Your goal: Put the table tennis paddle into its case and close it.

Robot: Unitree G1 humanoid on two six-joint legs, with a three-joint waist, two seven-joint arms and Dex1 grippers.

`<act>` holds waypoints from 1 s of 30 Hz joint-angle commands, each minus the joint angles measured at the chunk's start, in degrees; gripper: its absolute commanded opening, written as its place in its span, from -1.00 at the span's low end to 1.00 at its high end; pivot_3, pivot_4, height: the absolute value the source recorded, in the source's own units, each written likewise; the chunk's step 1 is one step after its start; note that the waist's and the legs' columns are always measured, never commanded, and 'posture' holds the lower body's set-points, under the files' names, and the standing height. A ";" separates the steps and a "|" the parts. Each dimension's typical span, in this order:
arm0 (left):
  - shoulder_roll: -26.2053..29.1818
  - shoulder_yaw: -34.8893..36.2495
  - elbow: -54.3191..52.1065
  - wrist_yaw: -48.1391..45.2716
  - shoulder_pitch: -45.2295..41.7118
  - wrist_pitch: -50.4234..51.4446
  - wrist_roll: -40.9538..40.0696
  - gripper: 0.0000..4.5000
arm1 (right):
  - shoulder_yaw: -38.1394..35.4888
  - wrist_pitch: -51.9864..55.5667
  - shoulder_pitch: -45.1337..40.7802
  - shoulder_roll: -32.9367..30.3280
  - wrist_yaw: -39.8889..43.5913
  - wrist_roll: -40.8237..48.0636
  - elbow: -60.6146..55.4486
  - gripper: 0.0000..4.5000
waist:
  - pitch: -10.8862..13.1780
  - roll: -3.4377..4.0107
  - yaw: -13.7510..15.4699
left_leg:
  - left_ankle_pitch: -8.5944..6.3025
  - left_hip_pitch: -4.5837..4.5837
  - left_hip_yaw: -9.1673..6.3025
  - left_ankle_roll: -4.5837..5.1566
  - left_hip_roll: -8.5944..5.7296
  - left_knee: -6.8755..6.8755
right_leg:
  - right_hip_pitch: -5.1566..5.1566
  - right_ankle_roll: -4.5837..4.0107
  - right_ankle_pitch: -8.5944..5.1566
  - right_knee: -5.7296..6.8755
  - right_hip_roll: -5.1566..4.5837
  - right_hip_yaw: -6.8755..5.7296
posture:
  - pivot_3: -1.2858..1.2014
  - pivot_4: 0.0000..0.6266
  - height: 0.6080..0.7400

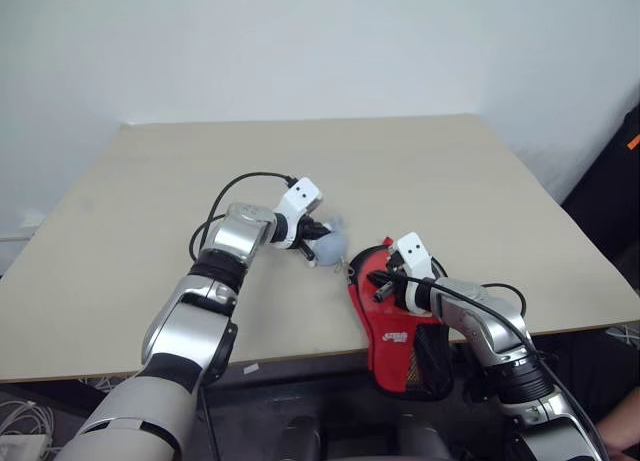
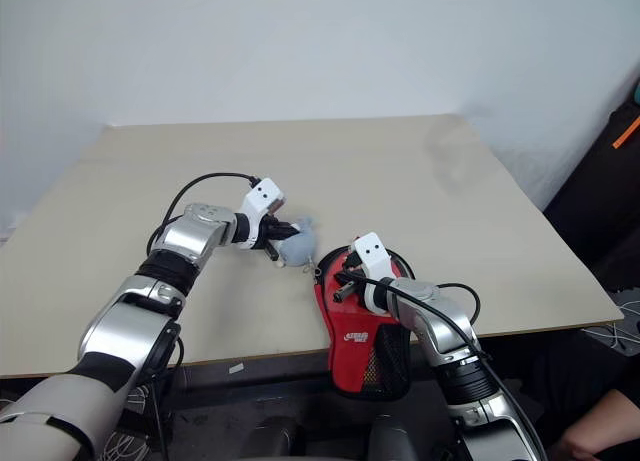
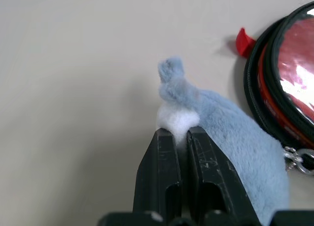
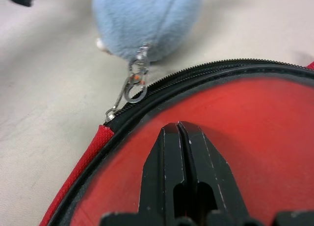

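The red case lies at the table's near edge, its black mesh end hanging over the edge. The paddle's red face shows through the case's clear window; its handle is hidden. My right gripper is shut with its tips on that window, holding nothing. A blue plush charm is clipped by a metal clasp to the zip's pull at the case's far rim. Left of the case, my left gripper is shut on the charm's white part.
The light wooden table stretches away towards a white wall. A person in dark clothes is partly in view in front of the table's near edge, on the right. Black cables run along both wrists.
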 commanded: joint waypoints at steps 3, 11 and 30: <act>-0.69 -1.60 6.40 2.09 -8.30 -6.46 5.95 -0.98 | 0.62 0.28 0.04 0.10 -0.06 -0.64 -0.72 -1.00 | 0.01 -0.03 -0.02 | 0.00 -0.01 0.00 0.00 0.00 0.01 | 0.00 0.01 0.00 0.00 0.00 0.00 | 0.03 -1.00 0.36; -1.82 -2.00 14.37 7.83 -13.53 -13.29 10.84 -0.98 | 0.73 0.26 0.25 0.35 -0.30 -0.68 -1.00 -1.00 | 0.02 -0.03 -0.03 | 0.00 -0.03 0.00 0.00 0.01 -0.01 | -0.05 0.01 -0.01 0.02 0.00 0.00 | 0.03 -1.00 0.36; -14.91 0.73 21.83 30.84 -17.79 -21.31 14.79 -0.98 | 0.89 0.92 0.93 0.11 -0.63 -0.70 -2.36 -1.00 | 0.03 -0.07 0.00 | 0.00 -0.05 -0.01 0.00 -0.04 0.03 | -0.03 0.03 0.00 0.03 -0.02 0.00 | 0.03 -1.00 0.36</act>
